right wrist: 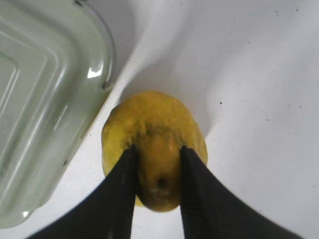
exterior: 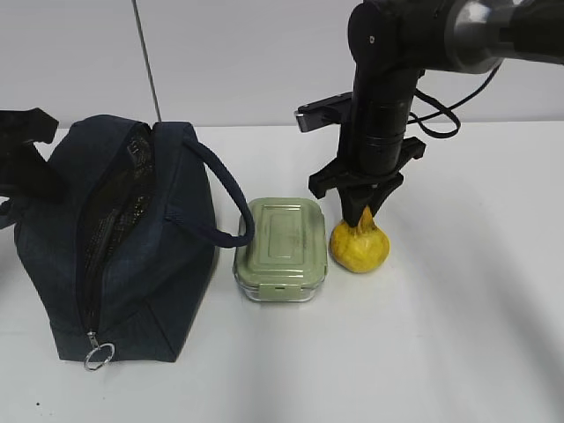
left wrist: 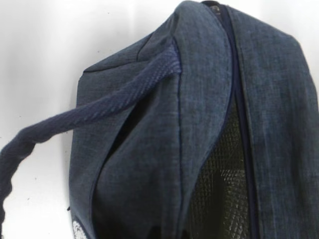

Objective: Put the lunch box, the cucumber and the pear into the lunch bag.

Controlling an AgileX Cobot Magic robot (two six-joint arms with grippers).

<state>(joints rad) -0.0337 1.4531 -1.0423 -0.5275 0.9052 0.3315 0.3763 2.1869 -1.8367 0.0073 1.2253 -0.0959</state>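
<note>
The right hand (right wrist: pixel 157 169) pinches the narrow top of the lumpy yellow pear (exterior: pixel 359 244), which sits on the white bench (exterior: pixel 458 335) just beside the green-lidded glass lunch box (exterior: pixel 280 250). The dark navy fabric lunch bag (exterior: pixel 123 238) gapes unzipped, ready for loading. The left hand is shut; whether it holds anything cannot be told.

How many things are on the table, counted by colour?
Dark blue: 1, the lunch bag
Pale green: 1, the lunch box
Yellow: 1, the pear, with the right gripper closed on its narrow top
Total: 3
No cucumber shows in any view.
</note>
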